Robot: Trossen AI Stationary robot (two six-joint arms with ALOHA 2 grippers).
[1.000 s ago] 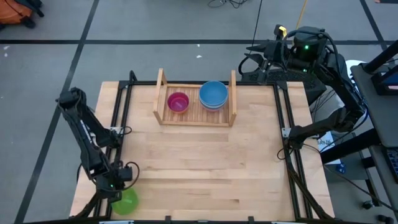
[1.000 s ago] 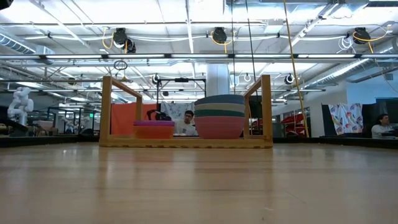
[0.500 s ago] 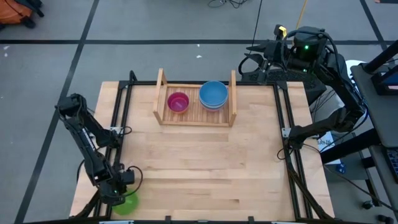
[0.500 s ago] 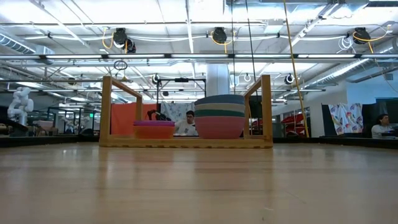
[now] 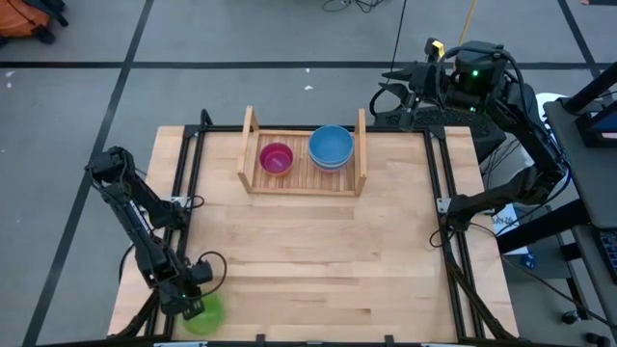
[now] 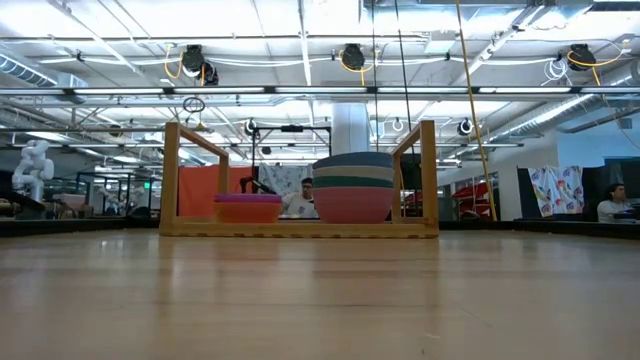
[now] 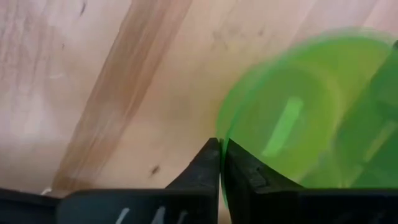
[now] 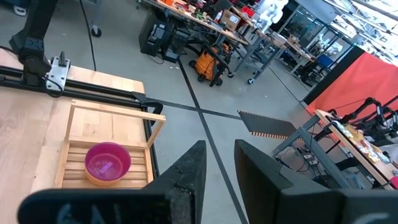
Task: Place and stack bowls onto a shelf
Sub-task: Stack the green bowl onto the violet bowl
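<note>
The left pincer (image 5: pixel 190 301) pinches the green bowl's (image 5: pixel 205 314) rim — far from the shelf (image 5: pixel 304 154). The right pincer (image 8: pixel 219 163) hangs behind that shelf, fingers parted.

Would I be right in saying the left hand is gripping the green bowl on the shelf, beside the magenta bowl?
Not quite: the left hand grips the green bowl at the table's near-left corner, far from the shelf and its magenta bowl, as the high view shows.

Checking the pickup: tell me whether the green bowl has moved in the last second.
Yes. In the high view the green bowl has slid slightly rightward along the table's near edge, with the left hand shut on its rim.
</note>
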